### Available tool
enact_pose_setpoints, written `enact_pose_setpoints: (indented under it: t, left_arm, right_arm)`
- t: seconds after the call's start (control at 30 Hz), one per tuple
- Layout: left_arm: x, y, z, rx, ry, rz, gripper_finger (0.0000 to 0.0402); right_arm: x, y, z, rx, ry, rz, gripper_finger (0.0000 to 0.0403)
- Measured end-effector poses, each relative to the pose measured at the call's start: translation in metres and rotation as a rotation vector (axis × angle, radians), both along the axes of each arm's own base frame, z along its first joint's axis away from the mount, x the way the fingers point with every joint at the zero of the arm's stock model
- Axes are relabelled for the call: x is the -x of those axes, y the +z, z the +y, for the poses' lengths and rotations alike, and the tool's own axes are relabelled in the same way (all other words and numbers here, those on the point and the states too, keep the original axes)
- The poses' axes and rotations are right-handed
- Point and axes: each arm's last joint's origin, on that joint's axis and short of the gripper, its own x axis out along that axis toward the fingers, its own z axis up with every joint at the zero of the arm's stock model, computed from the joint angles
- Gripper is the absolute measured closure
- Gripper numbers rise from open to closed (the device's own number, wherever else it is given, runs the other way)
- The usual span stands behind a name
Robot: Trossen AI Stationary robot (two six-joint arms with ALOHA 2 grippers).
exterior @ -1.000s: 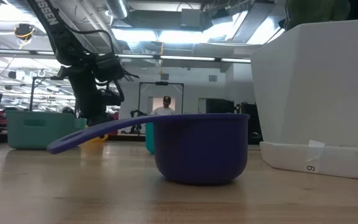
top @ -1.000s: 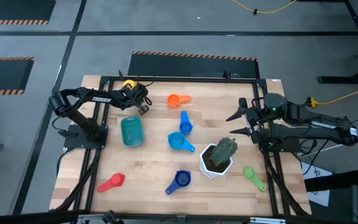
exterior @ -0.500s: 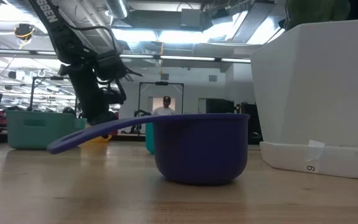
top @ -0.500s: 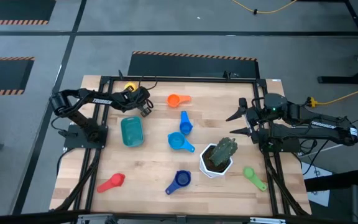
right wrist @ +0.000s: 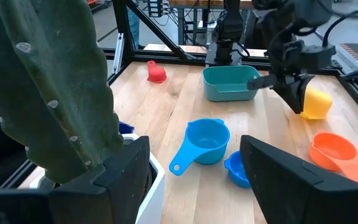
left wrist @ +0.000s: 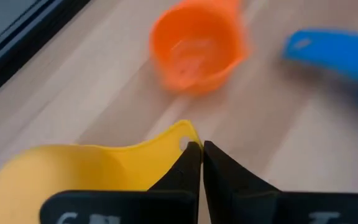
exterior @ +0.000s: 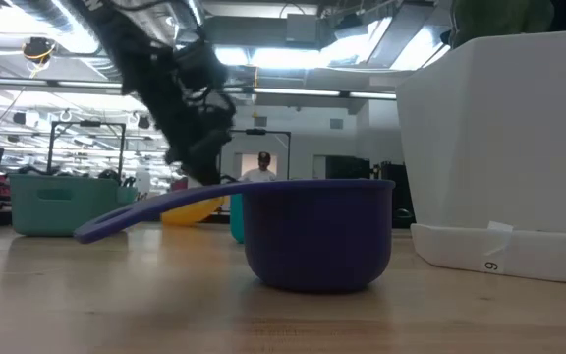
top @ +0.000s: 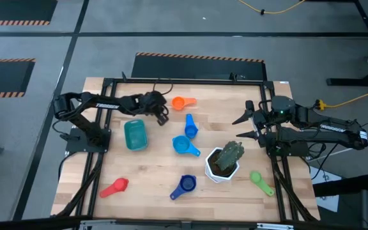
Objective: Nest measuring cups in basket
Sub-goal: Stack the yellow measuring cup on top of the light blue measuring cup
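Your left claw [left wrist: 196, 163] is clenched on the yellow cup [right wrist: 316, 103], raised beside the orange cup [top: 179, 102]. Your right claw [top: 242, 126] waits released near the plant pot [top: 217, 171].

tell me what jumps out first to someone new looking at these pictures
The left gripper is lifted off the table with the yellow plastic measuring cup pinched by its handle, between the teal plastic basket and the orange plastic measuring cup. Near the right arm stands a white hexagonal pot holding a green plant.

A small "6" on the white pot's [exterior: 499, 147] saucer, low view
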Motion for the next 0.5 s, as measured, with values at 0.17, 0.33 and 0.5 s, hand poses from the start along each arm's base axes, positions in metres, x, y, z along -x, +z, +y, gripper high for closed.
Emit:
enact_pose_setpoints:
  t: [0.17, 0.33, 0.5]
  left_arm:
    - [-0.021, 0.024, -0.012, 0.022, -0.078, -0.101, 0.04]
    - [-0.037, 0.044, -0.024, 0.036, -0.126, -0.169, 0.04]
    - [-0.047, 0.061, -0.037, 0.083, -0.161, -0.211, 0.04]
  right_arm:
    - [0.0, 0.0, 0.0, 0.0, 0.0, 0.0, 0.0147]
    - [0.0, 0.0, 0.0, 0.0, 0.0, 0.0, 0.0147]
    - [0.0, 0.0, 0.0, 0.0, 0.0, 0.0, 0.0147]
